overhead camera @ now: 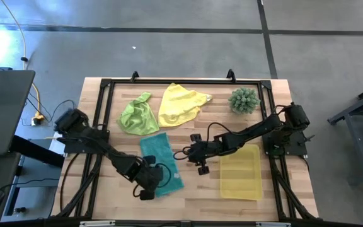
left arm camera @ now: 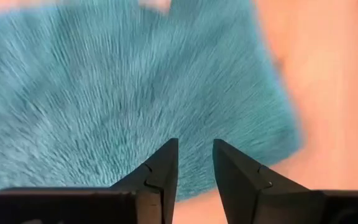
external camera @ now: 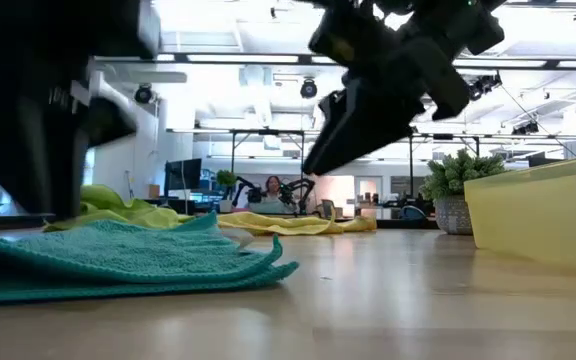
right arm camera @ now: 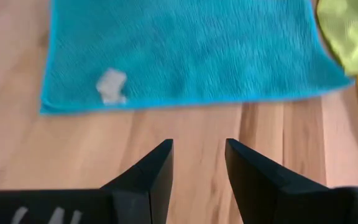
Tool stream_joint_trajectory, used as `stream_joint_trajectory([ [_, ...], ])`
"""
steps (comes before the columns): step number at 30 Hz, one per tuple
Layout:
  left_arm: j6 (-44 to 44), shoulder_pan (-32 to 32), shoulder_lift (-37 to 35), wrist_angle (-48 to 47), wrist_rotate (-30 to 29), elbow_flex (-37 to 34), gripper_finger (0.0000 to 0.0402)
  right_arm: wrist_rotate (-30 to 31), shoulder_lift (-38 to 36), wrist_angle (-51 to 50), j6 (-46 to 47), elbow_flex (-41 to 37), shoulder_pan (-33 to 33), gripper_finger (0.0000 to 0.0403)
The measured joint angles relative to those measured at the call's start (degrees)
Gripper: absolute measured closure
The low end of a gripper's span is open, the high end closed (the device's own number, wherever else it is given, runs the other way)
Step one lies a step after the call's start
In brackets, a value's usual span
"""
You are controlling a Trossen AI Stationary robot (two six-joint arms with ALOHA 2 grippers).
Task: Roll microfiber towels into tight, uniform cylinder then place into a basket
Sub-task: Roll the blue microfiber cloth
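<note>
A teal towel [overhead camera: 160, 162] lies folded flat on the wooden table near its front, its layered edge showing in the low view [external camera: 128, 262]. My left gripper [overhead camera: 149, 191] hangs over the towel's near end [left arm camera: 135, 87], open, with nothing between its fingers. To the towel's right, my right gripper [overhead camera: 184, 153] hovers above bare wood [right arm camera: 199, 144], slanting down toward the towel's edge [right arm camera: 185, 99], also open and empty. A lime green towel [overhead camera: 138, 115] and a yellow towel [overhead camera: 180, 104] lie crumpled at the back. The yellow basket [overhead camera: 240, 171] stands at the front right.
A spiky green plant [overhead camera: 244, 99] stands at the back right corner. A black frame [overhead camera: 106, 85] runs around the table's edges. Bare wood shows between the teal towel and the basket [external camera: 548, 215]. The teal towel carries a small white tag [right arm camera: 110, 86].
</note>
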Motion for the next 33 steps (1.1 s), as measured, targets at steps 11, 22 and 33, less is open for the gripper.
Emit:
stream_joint_trajectory([
  [11, -14.92, -2.33, -3.56, -4.14, -14.25, 0.01, 0.0312, -0.89, 6.53, 19.02, 4.67, 0.09, -1.7, 0.0263],
  [22, -24.96, -4.03, 4.92, -3.85, -13.06, 0.07, 0.0312, 0.46, 16.14, 23.3, -3.44, 6.76, -6.3, 0.0263],
  [33, -25.36, -4.07, 7.79, -2.85, -14.11, 0.29, 0.0312, 0.3, 22.59, 23.3, -7.55, 12.49, -10.57, 0.0263],
])
